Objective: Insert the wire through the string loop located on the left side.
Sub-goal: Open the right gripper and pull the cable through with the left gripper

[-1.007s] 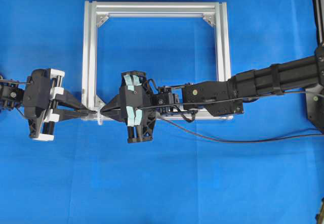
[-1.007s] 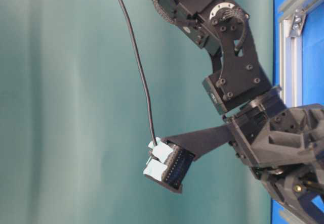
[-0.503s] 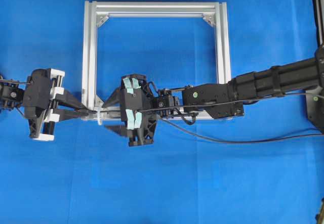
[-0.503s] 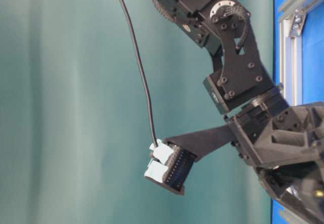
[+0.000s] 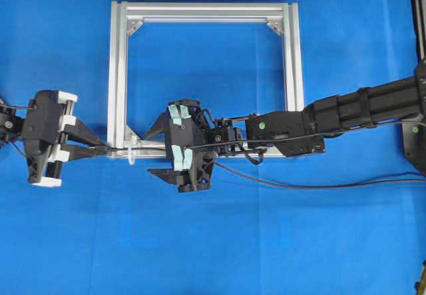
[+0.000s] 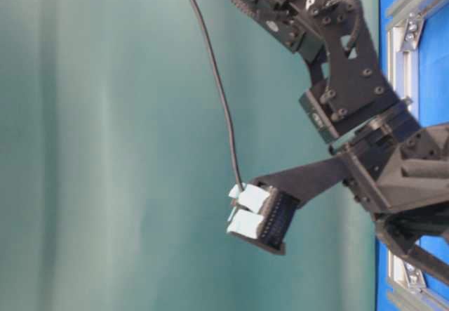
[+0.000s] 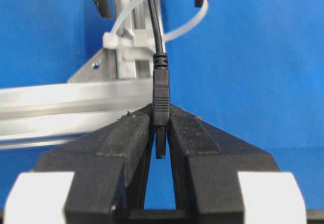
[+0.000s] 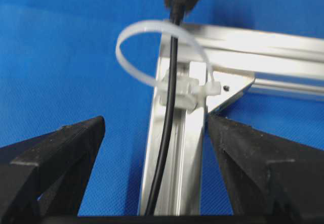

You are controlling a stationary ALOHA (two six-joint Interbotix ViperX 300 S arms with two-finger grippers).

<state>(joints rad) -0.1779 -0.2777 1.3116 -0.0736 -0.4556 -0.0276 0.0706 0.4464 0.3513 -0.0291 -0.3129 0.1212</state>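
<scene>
At the far left of the overhead view, about nine o'clock, the left tool (image 5: pixel 100 150) has its two fingers pressed together on the plug end of the wire (image 5: pixel 150 149). The left wrist view shows this close up: the plug (image 7: pixel 160 100) stands clamped between the black pads (image 7: pixel 129 133), its tip poking down into the gap behind them, and the thin black cord runs up from it through the string loop (image 7: pixel 192 11).

That loop, a whitish translucent band, is fastened at the lower left corner of the silver frame (image 5: pixel 116 75), which lies flat on the blue worktop (image 5: pixel 213 242). In the overhead view the loop (image 5: pixel 131 154) sits just at the frame's seven o'clock corner, with the left fingertips right beside it on the outside.

Moving right, the wire lies along the frame's bottom bar. The right tool (image 5: pixel 156 150) is over that bar with its fingers spread wide, one at roughly eleven o'clock and one at five o'clock of the wire, neither touching it. The right wrist view confirms this: both fingers (image 8: pixel 55 153) stand well apart with the wire (image 8: pixel 169 128) running free between them, on through the loop (image 8: pixel 134 42).

Farther right, the wire trails off across the worktop towards three o'clock.
</scene>
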